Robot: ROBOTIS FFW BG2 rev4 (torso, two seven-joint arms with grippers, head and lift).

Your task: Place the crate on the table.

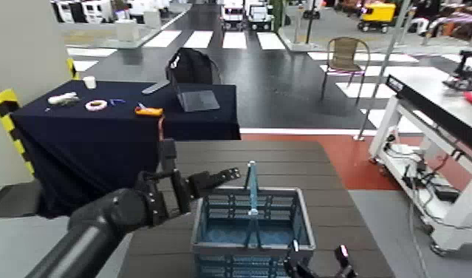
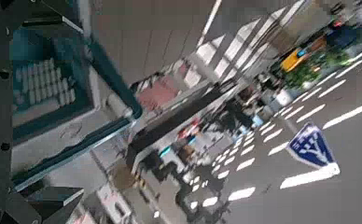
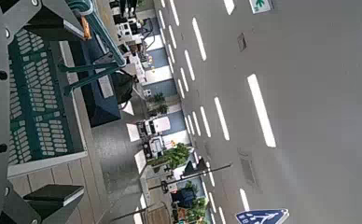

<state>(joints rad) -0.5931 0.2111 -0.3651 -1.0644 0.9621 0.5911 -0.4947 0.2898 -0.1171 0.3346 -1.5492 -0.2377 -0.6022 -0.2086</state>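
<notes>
I am looking out over a big hall with glossy dark flooring, a navy-draped table [image 1: 128, 122] in the upper left of the head view and a white workbench [image 1: 438, 111] on the right. The crate [image 1: 252, 225] is sitting low in the centre on the table [image 1: 246, 159], its teal handle [image 1: 251, 194] standing upright. My left gripper [image 1: 209, 181] is hanging just beside the crate's left rim, fingers spread, touching nothing. My right gripper [image 1: 316, 265] is peeking in at the bottom edge; it is open.
</notes>
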